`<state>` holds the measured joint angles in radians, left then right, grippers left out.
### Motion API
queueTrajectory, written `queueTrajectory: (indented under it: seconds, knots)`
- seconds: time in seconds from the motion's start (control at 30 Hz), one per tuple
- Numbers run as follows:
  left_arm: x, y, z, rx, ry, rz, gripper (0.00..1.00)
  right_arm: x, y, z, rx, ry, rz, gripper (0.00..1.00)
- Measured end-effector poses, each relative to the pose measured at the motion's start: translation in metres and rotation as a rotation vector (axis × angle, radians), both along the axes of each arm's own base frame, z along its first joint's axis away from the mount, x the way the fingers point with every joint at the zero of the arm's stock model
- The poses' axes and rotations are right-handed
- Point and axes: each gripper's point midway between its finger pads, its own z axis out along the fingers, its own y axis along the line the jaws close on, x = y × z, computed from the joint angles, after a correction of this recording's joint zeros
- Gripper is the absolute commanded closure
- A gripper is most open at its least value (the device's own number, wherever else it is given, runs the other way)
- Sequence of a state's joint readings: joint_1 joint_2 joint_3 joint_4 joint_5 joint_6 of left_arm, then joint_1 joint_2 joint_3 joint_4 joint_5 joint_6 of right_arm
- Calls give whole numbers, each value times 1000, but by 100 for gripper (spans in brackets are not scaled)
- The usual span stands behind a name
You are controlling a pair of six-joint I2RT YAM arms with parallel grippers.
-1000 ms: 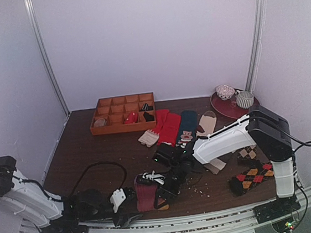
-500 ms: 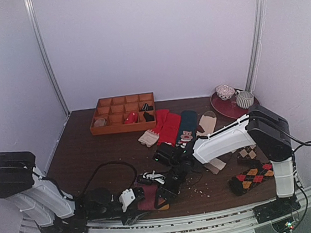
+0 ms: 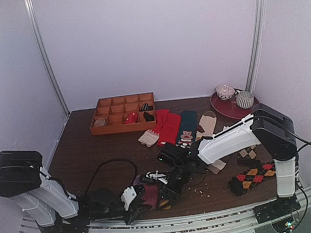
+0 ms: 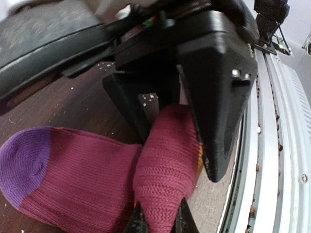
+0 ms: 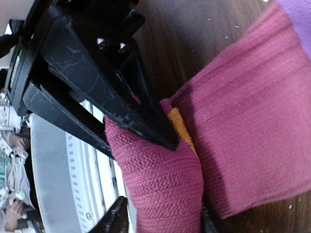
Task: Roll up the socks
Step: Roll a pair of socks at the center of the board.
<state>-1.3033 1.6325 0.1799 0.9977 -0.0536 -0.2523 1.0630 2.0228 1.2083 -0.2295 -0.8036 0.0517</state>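
1. We see the maroon sock (image 3: 150,195) on the surface (image 3: 92,151), well in front of the orange tray (image 3: 123,113), by the edge farthest from the tray.
2. Its purple toe lies flat, and the other end is folded up into a thick hump.
3. Left end effector (image 4: 160,224): nearly closed, pinching that hump.
4. Right end effector (image 5: 160,221): fingers wider apart, letting go of the same fold from the opposite side. An orange patch shows in the fold.
5. Red socks (image 3: 168,127) lie between the tray and the maroon sock.
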Motion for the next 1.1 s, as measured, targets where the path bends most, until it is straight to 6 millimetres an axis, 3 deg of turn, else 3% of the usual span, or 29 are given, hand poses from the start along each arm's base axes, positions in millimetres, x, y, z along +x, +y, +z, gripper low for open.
queueTrajectory:
  seconds: [0.13,0.4,0.53,0.7,0.83,1.1]
  knots:
    - [2,1,-1,-30,99,58,100,4,-4,7,38,-93,-26,42]
    - [5,11,-5,-85,369,187,100,30,-27,32,194,-480,-61,35]
    - [6,11,-7,-113,468,222,100,29,-21,44,317,-669,18,33]
    - [6,8,-12,-141,540,223,100,15,-6,43,402,-805,159,32]
    - [4,4,-12,-168,573,200,100,4,5,30,412,-848,254,33]
    - [3,6,-11,-179,586,192,100,10,11,19,397,-897,278,33]
